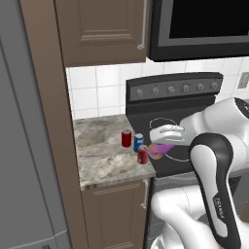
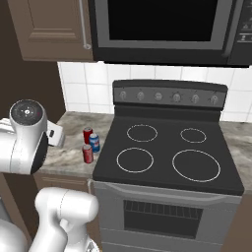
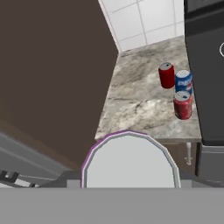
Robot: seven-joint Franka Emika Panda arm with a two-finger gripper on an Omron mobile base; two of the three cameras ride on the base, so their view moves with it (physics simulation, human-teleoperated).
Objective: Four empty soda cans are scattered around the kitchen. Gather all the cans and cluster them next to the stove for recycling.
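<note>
Centre of the left base view, the gripper (image 1: pixel 163 146) pinches a purple can (image 1: pixel 158 150) beside three cans (image 1: pixel 135 141) standing left of the stove (image 1: pixel 194 121).

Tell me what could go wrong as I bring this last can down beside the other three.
1. The three cans, far red can, blue can and near red can, stand tightly bunched at the stove's edge; a close placement could topple them.
2. The held purple can blocks much of the hand view, so the landing spot is hard to judge.
</note>
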